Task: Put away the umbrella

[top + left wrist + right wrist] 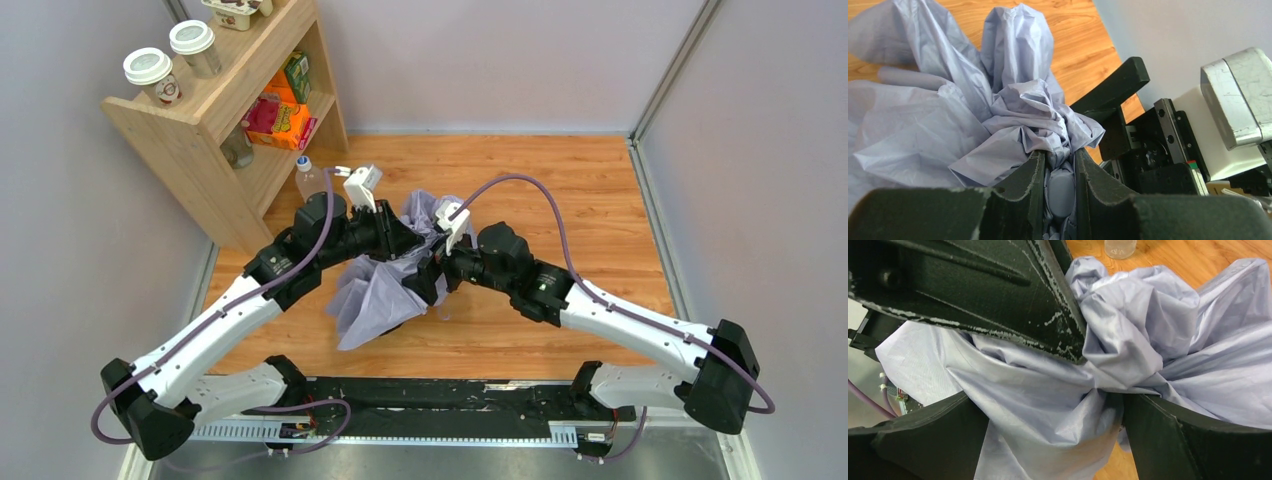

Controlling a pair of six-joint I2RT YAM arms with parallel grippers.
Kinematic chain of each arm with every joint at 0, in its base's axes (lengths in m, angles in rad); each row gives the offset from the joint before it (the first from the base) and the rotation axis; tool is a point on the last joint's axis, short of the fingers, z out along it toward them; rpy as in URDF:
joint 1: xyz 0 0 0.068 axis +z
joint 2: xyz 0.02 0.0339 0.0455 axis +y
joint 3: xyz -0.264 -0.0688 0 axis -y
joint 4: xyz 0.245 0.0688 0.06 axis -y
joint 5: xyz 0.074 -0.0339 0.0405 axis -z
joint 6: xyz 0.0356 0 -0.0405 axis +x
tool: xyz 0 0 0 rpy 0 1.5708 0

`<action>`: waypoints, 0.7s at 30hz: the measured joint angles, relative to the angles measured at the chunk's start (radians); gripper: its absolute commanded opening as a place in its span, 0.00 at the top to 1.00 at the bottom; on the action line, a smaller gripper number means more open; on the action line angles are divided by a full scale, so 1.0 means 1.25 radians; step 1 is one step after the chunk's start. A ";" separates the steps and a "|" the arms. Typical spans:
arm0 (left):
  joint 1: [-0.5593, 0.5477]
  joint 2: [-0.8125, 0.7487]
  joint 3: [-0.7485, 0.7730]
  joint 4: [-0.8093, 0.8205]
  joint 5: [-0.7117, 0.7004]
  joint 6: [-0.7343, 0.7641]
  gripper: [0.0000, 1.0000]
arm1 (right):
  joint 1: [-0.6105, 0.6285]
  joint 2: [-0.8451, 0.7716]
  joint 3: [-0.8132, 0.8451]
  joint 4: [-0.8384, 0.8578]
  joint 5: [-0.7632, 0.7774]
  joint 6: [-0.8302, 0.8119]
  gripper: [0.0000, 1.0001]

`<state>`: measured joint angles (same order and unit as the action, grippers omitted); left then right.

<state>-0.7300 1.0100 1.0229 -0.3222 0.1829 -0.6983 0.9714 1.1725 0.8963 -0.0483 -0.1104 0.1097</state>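
Note:
The umbrella (378,288) is a crumpled heap of pale lavender fabric held up above the wooden floor between my two arms. My left gripper (418,240) is shut on it. In the left wrist view the jaws (1061,167) pinch bunched fabric (1018,75) and a smooth grey rounded part (1062,190). My right gripper (436,276) meets the umbrella from the right. In the right wrist view its jaws (1055,435) stand wide apart with fabric (1148,310) draped between them. The left gripper's finger (998,295) fills the upper left there. The shaft and strap are hidden.
A wooden shelf (205,135) stands at the back left, with two lidded cups (150,75) on top and snack boxes (283,118) inside. A clear bottle (308,178) stands by its foot, close to the left arm; it also shows in the right wrist view (1120,247). Grey walls enclose the floor.

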 measured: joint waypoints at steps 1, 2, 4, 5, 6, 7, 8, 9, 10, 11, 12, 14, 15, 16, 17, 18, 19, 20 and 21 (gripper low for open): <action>0.002 0.005 0.000 0.006 0.012 0.001 1.00 | -0.005 0.002 0.000 0.000 -0.006 -0.001 0.00; 0.004 0.009 -0.001 0.012 0.021 0.002 1.00 | -0.009 0.003 0.000 0.000 -0.011 -0.002 0.00; 0.005 0.022 -0.005 0.029 0.047 0.000 1.00 | -0.026 0.011 0.000 0.000 -0.037 0.000 0.00; 0.006 0.026 -0.009 0.038 0.054 -0.001 1.00 | -0.032 0.015 0.000 0.000 -0.041 -0.001 0.00; 0.007 0.031 -0.014 0.049 0.063 -0.003 1.00 | -0.036 0.018 0.000 -0.001 -0.042 -0.001 0.00; 0.009 0.035 -0.018 0.058 0.069 -0.005 1.00 | -0.038 0.019 0.000 -0.004 -0.037 -0.002 0.00; 0.010 0.039 -0.019 0.062 0.074 -0.008 1.00 | -0.038 0.019 0.001 -0.013 -0.026 -0.005 0.00; 0.011 0.041 -0.019 0.063 0.074 -0.009 1.00 | -0.038 0.018 0.002 -0.018 -0.014 -0.005 0.00; 0.011 0.042 -0.019 0.064 0.074 -0.011 1.00 | -0.036 0.017 0.002 -0.022 0.000 -0.007 0.00; 0.011 0.042 -0.019 0.064 0.074 -0.012 1.00 | -0.036 0.016 0.003 -0.025 0.010 -0.008 0.00; 0.011 0.042 -0.019 0.065 0.074 -0.013 1.00 | -0.034 0.013 0.003 -0.027 0.020 -0.010 0.00; 0.011 0.042 -0.019 0.070 0.078 -0.018 1.00 | -0.034 0.001 -0.002 -0.029 0.025 -0.013 0.00; 0.011 0.043 -0.019 0.074 0.082 -0.021 1.00 | -0.034 -0.008 -0.009 -0.022 0.025 -0.015 0.00; 0.011 0.045 -0.019 0.078 0.089 -0.023 1.00 | -0.034 -0.017 -0.018 -0.015 0.021 -0.017 0.00; 0.010 0.047 -0.019 0.082 0.096 -0.025 1.00 | -0.035 -0.025 -0.024 -0.013 0.015 -0.020 0.00; 0.010 0.049 -0.018 0.083 0.102 -0.027 1.00 | -0.036 -0.030 -0.027 -0.014 0.008 -0.023 0.00; 0.009 0.051 -0.018 0.082 0.104 -0.028 1.00 | -0.038 -0.033 -0.027 -0.016 -0.001 -0.024 0.00; 0.009 0.051 -0.018 0.081 0.105 -0.028 1.00 | -0.040 -0.035 -0.029 -0.017 -0.007 -0.026 0.00; 0.008 0.051 -0.017 0.079 0.104 -0.028 1.00 | -0.042 -0.037 -0.032 -0.015 -0.012 -0.027 0.00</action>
<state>-0.7197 1.0740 1.0016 -0.2237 0.3134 -0.7338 0.9195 1.1263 0.8562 -0.0666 -0.1257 0.0753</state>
